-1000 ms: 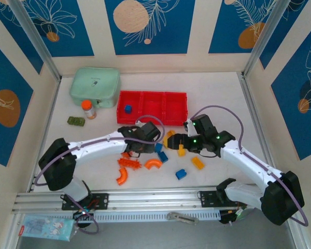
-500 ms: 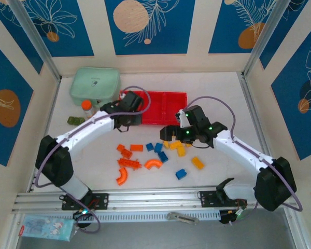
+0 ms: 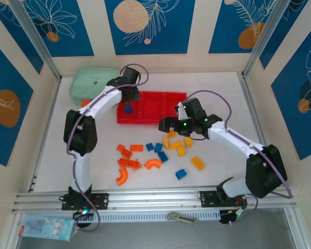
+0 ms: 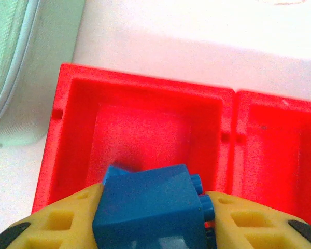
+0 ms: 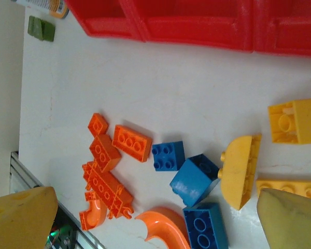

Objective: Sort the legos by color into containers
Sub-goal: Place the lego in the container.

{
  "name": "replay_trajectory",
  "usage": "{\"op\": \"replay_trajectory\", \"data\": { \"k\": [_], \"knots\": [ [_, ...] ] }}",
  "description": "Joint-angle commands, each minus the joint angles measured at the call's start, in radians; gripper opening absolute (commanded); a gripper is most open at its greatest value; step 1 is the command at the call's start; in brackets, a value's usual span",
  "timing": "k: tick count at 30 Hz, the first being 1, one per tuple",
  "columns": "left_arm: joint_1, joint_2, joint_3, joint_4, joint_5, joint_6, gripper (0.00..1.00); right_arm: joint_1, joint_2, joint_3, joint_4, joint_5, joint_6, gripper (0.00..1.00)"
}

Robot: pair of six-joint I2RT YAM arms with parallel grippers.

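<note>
Wrist footage on the left arm shows what the overhead view hides. The left end effector (image 4: 150,223) is clamped on a blue brick (image 4: 147,207), with its yellow fingers (image 4: 57,220) pressed to both sides. It is over the leftmost compartment of the red tray (image 4: 145,88). The mint green case (image 4: 15,67) lies to its left, just beside the tray.

The right wrist view shows the right end effector (image 5: 156,220) spread wide and gripping nothing, its fingers (image 5: 20,218) at the two lower corners. By the left finger lies a cluster of orange legos (image 5: 109,166). Between the fingers are an orange curved piece (image 5: 163,225) and three blue legos (image 5: 194,179). Toward the right finger are the yellow legos (image 5: 241,171). Far beyond the left finger sits a dark green block (image 5: 41,28).

From above, the white table (image 3: 223,93) is walled by cream panels with blue leaf-patterned insets (image 3: 150,26), and a metal rail (image 3: 145,199) runs along its near edge.

In that view the left end effector (image 3: 128,93) hangs over the far left corner of the red tray (image 3: 151,108). The right end effector (image 3: 166,124) hovers just in front of the tray's near wall, with the loose legos on the table beneath and in front of it. A second blue brick (image 3: 128,109) shows in the leftmost compartment, just on the near side of the left end effector. The middle and right compartments look bare.
</note>
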Motion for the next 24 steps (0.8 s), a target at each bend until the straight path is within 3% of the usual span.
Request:
{"op": "replay_trajectory", "data": {
  "k": [1,9,18,24],
  "knots": [
    [0.019,0.059,0.065,-0.049,0.018,0.04,0.38,-0.014,0.003,0.036,-0.009,-0.031,-0.02,0.99],
    [0.033,0.068,0.106,-0.072,0.055,0.07,0.54,-0.034,0.002,0.073,-0.052,-0.04,-0.048,0.99],
    [0.032,-0.031,0.07,-0.117,0.095,0.077,0.62,-0.061,-0.052,0.061,-0.09,-0.055,-0.059,0.99],
    [-0.002,-0.185,-0.129,-0.048,0.194,0.035,0.64,-0.065,-0.109,0.008,-0.112,-0.064,-0.048,0.99]
  ]
}}
